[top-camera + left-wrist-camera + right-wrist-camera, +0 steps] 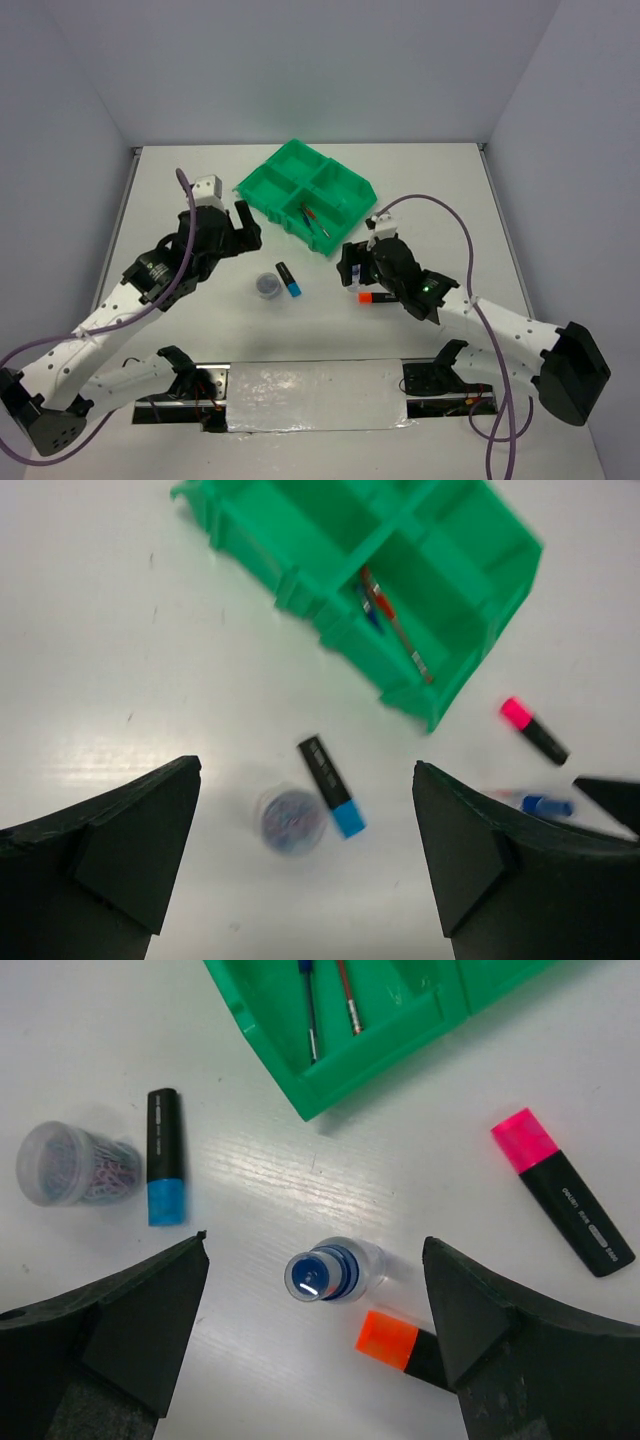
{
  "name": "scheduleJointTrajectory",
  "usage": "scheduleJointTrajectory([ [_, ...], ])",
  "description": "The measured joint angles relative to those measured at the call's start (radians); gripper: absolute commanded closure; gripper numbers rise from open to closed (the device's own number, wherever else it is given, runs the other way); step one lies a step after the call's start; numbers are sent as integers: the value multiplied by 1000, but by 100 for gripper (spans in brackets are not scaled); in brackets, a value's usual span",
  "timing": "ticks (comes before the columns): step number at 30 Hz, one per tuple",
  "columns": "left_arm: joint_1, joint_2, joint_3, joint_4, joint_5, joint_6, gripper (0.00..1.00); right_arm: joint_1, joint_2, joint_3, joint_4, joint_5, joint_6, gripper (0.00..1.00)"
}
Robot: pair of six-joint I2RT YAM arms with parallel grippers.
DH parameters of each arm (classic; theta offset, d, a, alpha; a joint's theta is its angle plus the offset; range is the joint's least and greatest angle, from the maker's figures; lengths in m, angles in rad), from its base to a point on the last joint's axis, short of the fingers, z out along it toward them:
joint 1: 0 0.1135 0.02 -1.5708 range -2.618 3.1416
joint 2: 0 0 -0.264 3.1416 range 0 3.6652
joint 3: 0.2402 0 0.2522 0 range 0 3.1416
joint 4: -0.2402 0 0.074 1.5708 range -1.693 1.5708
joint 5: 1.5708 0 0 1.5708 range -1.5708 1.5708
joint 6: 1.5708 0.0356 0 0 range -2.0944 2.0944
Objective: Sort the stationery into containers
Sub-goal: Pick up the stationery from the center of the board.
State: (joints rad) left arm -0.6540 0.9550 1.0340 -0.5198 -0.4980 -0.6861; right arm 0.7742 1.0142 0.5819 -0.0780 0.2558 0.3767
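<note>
The green four-compartment tray [270, 212] lies at the table's far middle; a blue pen [310, 1010] and a red pen [347, 1000] lie in its near compartment. A round clear plastic tub and a blue-capped highlighter [289, 280] lie side by side in front of the tray. My left gripper [248, 228] is open and empty above and behind them [306, 770]. My right gripper [315, 1260] is open, with its fingers on either side of the clear blue-capped bottle [335, 1272], above it. An orange-capped highlighter [400, 1345] lies next to the bottle, and a pink-capped one [563, 1192] lies to its right.
The tray's other three compartments look empty in the top view. Grey walls close off the table at the back and sides. A shiny plate [315, 395] lies between the arm bases at the near edge.
</note>
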Motion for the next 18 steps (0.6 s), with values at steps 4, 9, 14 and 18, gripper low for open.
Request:
scheduleJointTrajectory([
  [4, 0, -55, -47, -120, 34, 37, 1, 5, 87, 1, 21, 19, 0, 28],
  [9, 0, -143, -117, -193, 53, 91, 1, 5, 130, 1, 31, 24, 3, 53],
  [14, 0, -192, -140, -197, 104, 138, 1, 6, 130, 2, 57, 35, -4, 72],
  [18, 0, -195, -142, -187, 136, 163, 1, 9, 130, 2, 67, 40, -18, 100],
])
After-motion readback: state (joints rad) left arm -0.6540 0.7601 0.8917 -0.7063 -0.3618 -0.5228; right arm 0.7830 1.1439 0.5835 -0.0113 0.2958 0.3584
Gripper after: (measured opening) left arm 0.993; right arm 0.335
